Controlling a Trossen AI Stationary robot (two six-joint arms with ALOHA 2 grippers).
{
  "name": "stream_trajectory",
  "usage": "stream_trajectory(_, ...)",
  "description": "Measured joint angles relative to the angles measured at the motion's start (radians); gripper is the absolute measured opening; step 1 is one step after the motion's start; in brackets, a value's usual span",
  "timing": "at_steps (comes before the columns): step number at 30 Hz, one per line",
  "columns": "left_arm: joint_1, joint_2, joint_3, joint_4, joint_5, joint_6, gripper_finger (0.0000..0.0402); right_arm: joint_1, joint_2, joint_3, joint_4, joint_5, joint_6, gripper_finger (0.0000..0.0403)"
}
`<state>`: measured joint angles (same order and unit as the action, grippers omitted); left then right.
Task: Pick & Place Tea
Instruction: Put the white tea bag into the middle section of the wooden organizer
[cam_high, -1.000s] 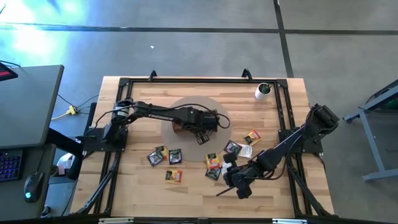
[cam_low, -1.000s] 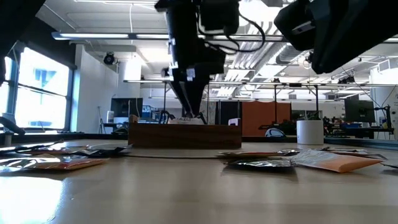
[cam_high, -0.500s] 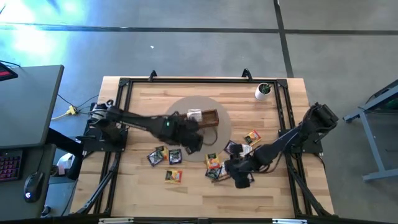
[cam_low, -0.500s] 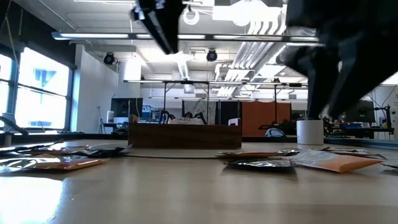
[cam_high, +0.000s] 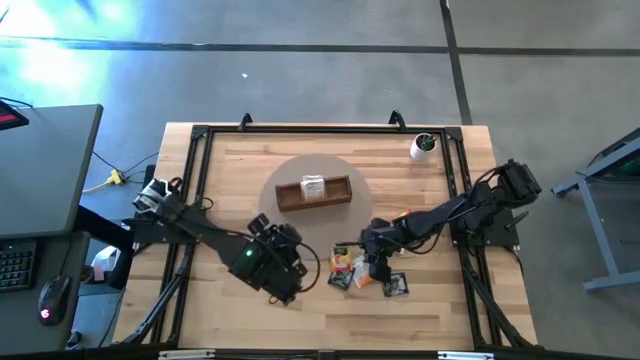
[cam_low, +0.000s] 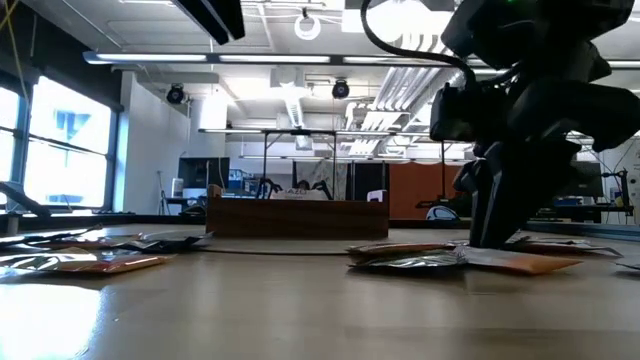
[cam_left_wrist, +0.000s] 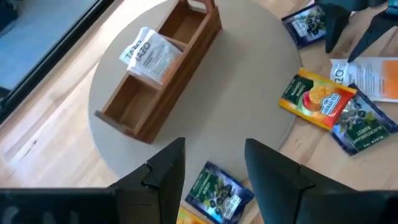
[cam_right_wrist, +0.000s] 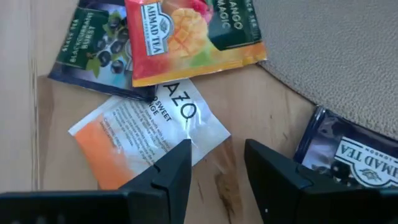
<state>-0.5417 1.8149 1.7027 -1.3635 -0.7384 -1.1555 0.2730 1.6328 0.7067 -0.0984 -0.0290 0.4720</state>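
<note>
Right gripper (cam_right_wrist: 208, 180) hanging low, fingers spread, directly over white-and-orange Tazo sachet (cam_right_wrist: 149, 134); right wrist view reading labels there: mango sachet (cam_right_wrist: 189, 34) overlapping blackcurrant sachet (cam_right_wrist: 93, 56). High view showing small cluster (cam_high: 350, 268). Left gripper (cam_left_wrist: 208, 177) hovering spread and empty above round mat (cam_left_wrist: 249, 93). Left wrist view showing Tazo sachets (cam_left_wrist: 149, 53) sitting in middle compartment of wooden tray (cam_left_wrist: 186, 68).

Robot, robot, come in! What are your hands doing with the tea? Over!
Right gripper open, low over white-orange sachet. Left gripper open, empty, above table. Two sachets in tray. Nothing blocking.
</note>
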Motion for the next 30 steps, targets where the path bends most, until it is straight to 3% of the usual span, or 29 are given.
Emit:
stream_trajectory(15,-0.009,0.008,0.0,-0.05,-0.005,-0.061,0.0163,-0.005,-0.004,0.044,0.006,-0.023,-0.063,0.0129)
stream_trajectory(30,-0.009,0.007,-0.001,-0.049,-0.001,-0.062,0.0163,0.026,0.005,0.01,0.073,0.021,0.019,0.0129)
